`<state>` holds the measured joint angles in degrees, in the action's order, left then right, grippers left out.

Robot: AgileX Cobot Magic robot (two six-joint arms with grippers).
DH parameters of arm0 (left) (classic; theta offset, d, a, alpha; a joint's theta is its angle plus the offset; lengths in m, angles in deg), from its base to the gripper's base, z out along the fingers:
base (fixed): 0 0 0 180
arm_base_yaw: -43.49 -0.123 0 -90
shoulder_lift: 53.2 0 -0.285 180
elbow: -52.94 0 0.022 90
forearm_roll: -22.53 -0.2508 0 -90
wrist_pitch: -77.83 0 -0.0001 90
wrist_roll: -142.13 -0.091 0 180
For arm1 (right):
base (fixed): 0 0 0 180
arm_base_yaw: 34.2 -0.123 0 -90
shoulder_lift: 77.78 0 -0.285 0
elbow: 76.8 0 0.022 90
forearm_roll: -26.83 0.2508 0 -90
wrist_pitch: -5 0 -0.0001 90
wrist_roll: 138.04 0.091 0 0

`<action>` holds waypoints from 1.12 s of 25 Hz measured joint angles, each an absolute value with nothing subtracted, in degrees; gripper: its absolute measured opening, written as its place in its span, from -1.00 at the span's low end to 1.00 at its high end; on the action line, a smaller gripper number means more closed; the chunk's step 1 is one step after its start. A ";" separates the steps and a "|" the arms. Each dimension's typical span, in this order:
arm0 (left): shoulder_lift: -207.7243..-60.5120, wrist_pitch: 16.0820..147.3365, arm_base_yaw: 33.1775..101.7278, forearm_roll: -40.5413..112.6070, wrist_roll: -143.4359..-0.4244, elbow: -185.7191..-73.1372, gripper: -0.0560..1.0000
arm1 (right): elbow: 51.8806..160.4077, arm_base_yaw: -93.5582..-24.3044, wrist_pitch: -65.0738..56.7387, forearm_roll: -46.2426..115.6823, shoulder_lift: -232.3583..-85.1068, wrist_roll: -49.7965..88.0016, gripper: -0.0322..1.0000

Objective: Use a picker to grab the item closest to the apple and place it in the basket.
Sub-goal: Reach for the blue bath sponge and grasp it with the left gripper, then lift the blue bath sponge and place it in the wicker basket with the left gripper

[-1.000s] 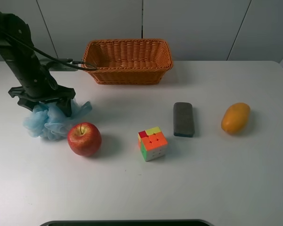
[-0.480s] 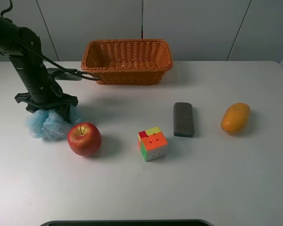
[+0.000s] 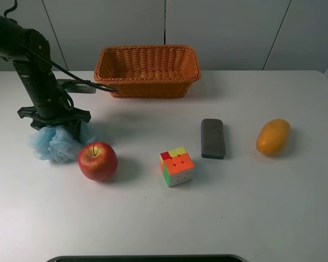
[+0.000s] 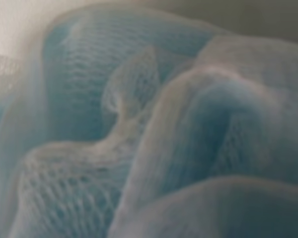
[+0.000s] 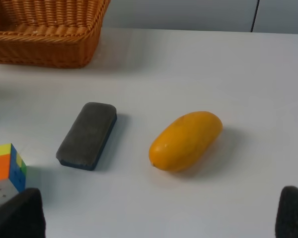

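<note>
Grasp step. Counter (image 3: 235,218): wicker basket (image 3: 147,82) well behind apple (image 3: 98,161); blue mesh loofah (image 3: 52,146) just beside apple. Left end effector (image 3: 59,126) sunk into loofah; clamped or spread, cannot tell. Next, judged: confirm pinch, lift, carry to basket.

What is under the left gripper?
The blue mesh sponge lies under the left gripper, beside the apple. The mesh covers the tips of the fingers, so their grip cannot be seen.
</note>
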<state>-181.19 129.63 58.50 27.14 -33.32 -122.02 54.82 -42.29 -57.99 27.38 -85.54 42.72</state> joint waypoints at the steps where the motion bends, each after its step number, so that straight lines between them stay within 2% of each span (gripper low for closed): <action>1: -181.19 130.36 58.50 27.14 -33.32 -122.49 0.12 | 54.82 -42.29 -57.99 27.38 -85.54 42.72 0.41; 19: -163.99 139.21 58.62 25.25 -30.08 -124.16 0.02 | 54.82 -42.29 -57.99 27.38 -85.54 42.72 0.41; 28: -164.12 145.04 60.30 25.58 -29.47 -139.79 -0.01 | 54.82 -42.29 -57.99 27.38 -85.54 42.72 0.41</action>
<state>-164.12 145.04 60.30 25.58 -29.47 -139.79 54.82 -42.29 -57.99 27.38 -85.54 42.72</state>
